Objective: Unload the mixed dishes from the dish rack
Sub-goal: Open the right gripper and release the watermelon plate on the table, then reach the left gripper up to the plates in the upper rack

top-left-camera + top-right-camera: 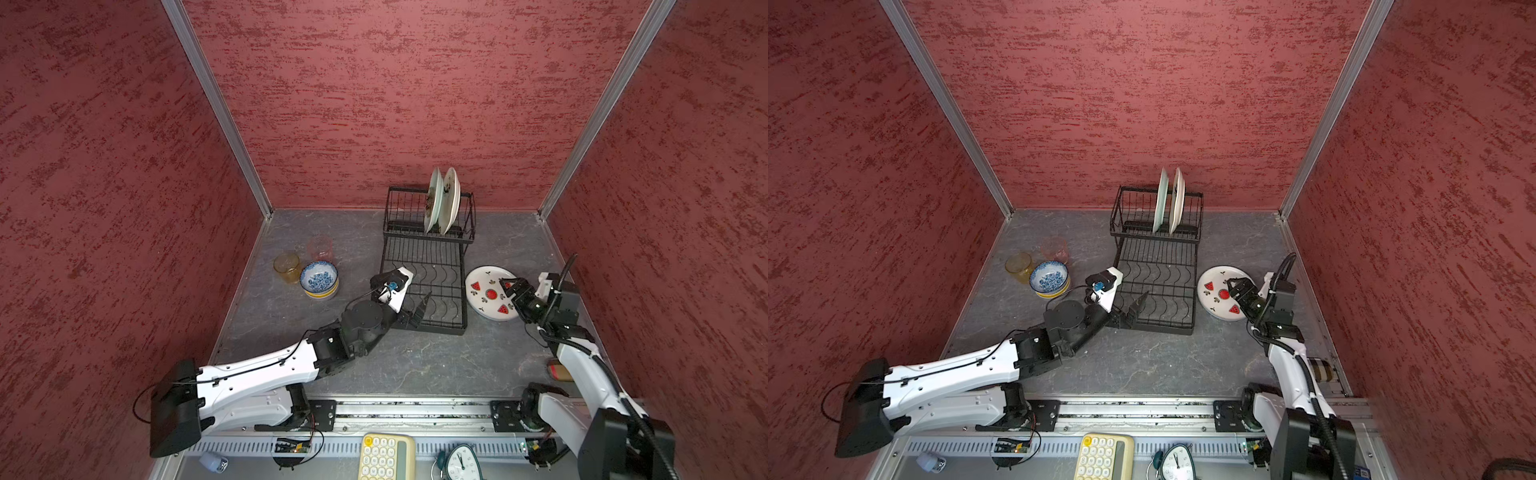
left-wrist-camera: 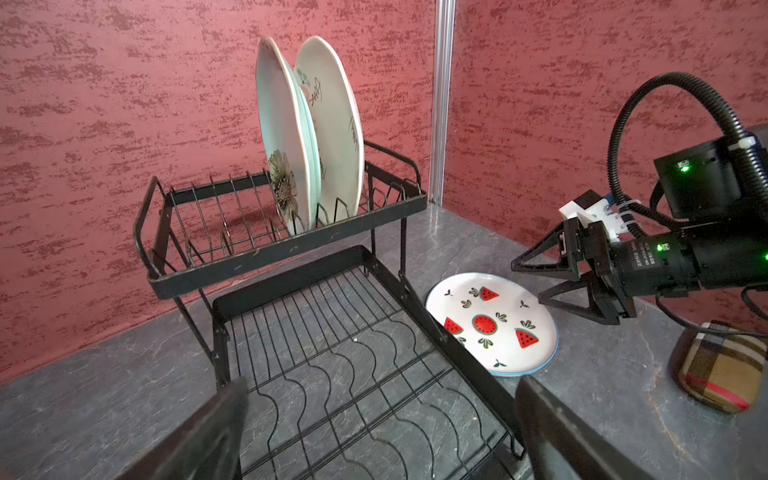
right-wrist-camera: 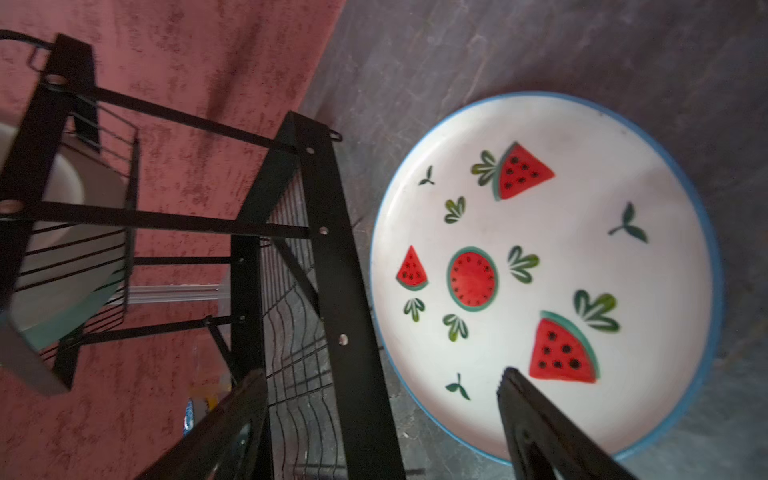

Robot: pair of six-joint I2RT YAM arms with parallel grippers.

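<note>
1. The step in hand, as we judge it, is setting down the watermelon plate [image 2: 505, 332]. It lies flat on the bench [image 1: 415, 365], just beside the right edge of the dish rack [image 2: 291, 249]. The right pincer [image 2: 527, 281] hovers over its right rim, jaws apart and holding nothing.
2. To finish well, we would raise that pincer straight up before swinging it, so that no fingertip catches the rim and drags the plate against the rack.
3. Next we would take the cream plate [image 2: 338, 124], the one nearer the right arm, pinch it by its top edge and lift it upright along its slot, so that the pale green plate [image 2: 282, 124] close beside it is not knocked.
4. The left pincer [image 2: 378, 390] hangs with jaws wide apart over the near end of the flat tray, which carries no dishes; it could steady the rack.
5. Both remaining plates stand on edge in the tall basket. The blue-white bowl [image 1: 319, 279] sits nested on a yellow one, with the amber tumbler [image 1: 286, 266] and pink tumbler [image 1: 320, 248] nearby, all on the bench left of the rack.
</note>
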